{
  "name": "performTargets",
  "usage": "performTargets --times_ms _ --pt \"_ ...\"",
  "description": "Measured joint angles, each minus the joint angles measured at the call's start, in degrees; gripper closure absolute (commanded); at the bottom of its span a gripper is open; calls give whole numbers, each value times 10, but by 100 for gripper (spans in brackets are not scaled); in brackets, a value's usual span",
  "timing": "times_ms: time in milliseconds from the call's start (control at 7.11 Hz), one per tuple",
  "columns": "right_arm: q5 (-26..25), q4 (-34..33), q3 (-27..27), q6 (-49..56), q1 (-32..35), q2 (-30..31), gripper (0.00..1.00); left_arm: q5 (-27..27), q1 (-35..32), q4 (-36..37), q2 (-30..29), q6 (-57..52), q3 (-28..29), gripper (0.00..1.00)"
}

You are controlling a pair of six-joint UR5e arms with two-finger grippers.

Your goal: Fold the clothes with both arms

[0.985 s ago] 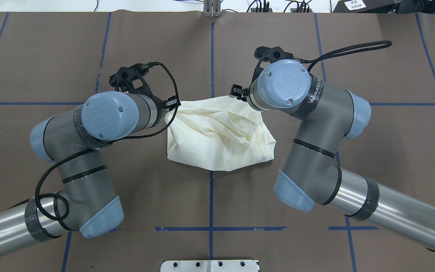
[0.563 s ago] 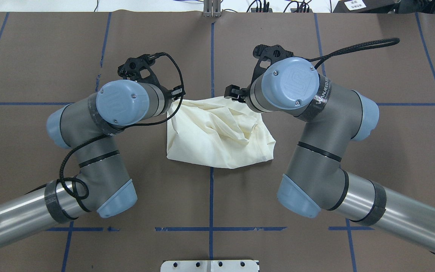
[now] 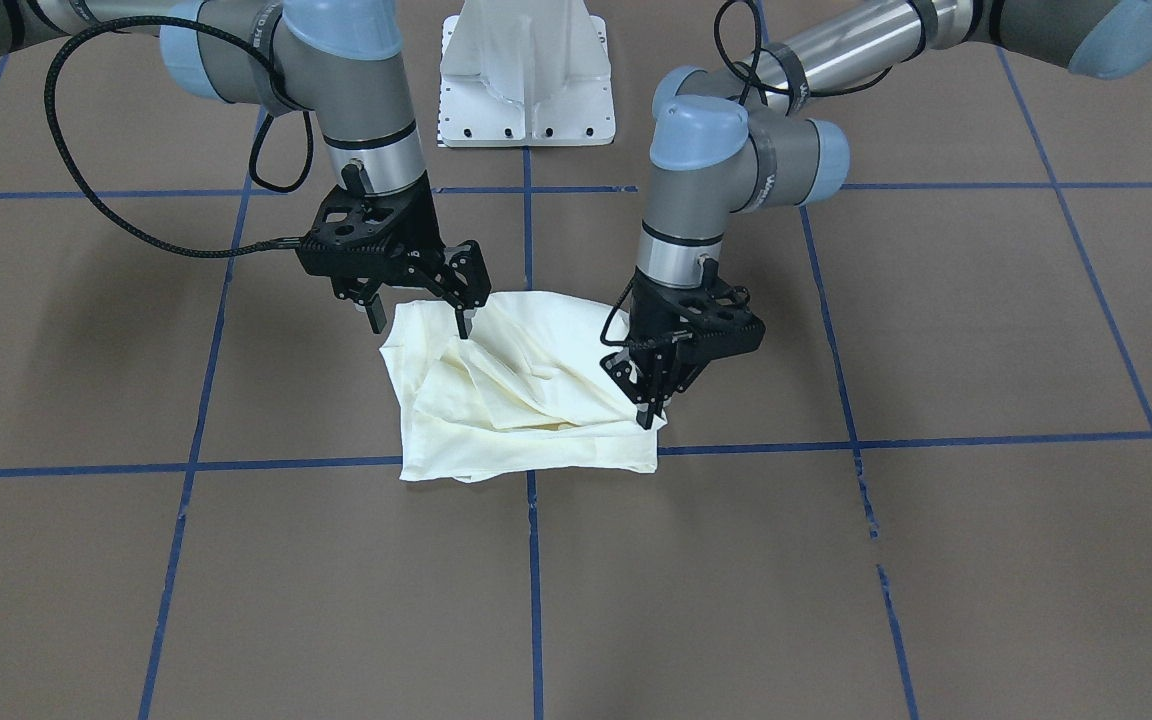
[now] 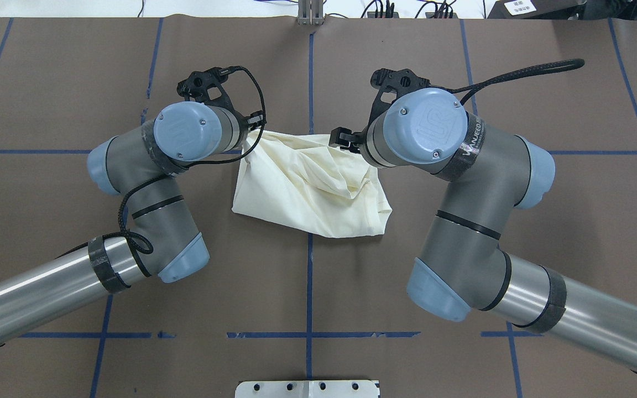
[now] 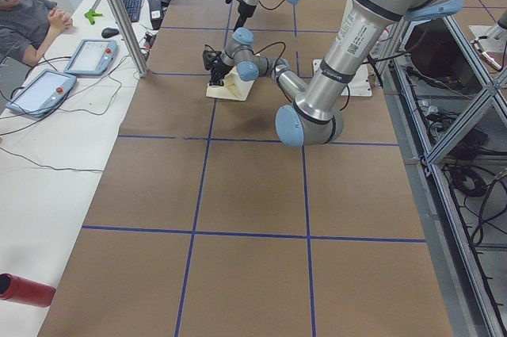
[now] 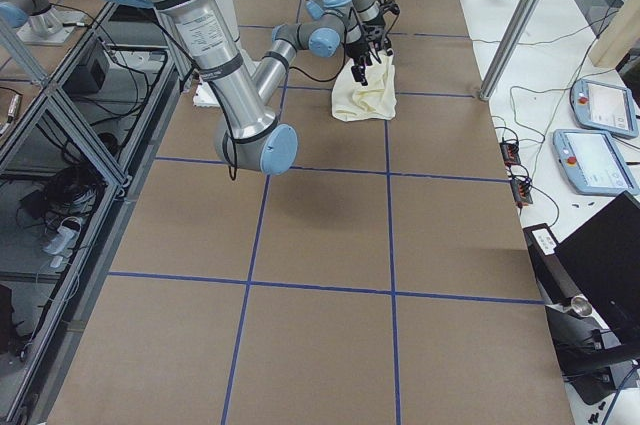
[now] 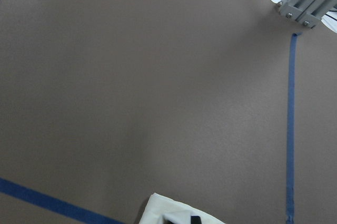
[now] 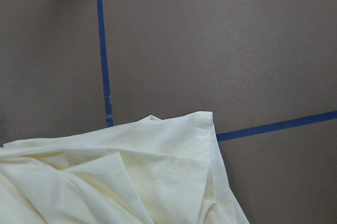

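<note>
left arm (image 4: 158, 182) and right arm (image 4: 462, 210) flank shirt (image 4: 307, 193) (closely).

Taking 12 o'clock as straight away from the robot in the overhead view, the shirt (image 4: 307, 193) lies at the middle of the counter (image 4: 517, 83), across the centre tape line (image 4: 309, 287). The left tool (image 3: 650, 408) is at the shirt's 10 o'clock corner and the right tool (image 3: 418, 320) over its 1 o'clock edge, the two well apart. The pedestal base (image 4: 307, 388) stands at the shirt's 6 o'clock, at the counter's near edge.
</note>
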State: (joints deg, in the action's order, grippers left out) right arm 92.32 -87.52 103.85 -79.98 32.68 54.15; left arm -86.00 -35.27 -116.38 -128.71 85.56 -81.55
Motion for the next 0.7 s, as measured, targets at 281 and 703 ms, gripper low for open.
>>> performTargets --times_ms 281,703 --pt "-2 2 -4 0 -12 -4 0 -33 -10 -5 3 -87 -5 0" --pt "-46 4 -39 -1 -44 -18 28 -191 -96 -6 68 -251 -101 0"
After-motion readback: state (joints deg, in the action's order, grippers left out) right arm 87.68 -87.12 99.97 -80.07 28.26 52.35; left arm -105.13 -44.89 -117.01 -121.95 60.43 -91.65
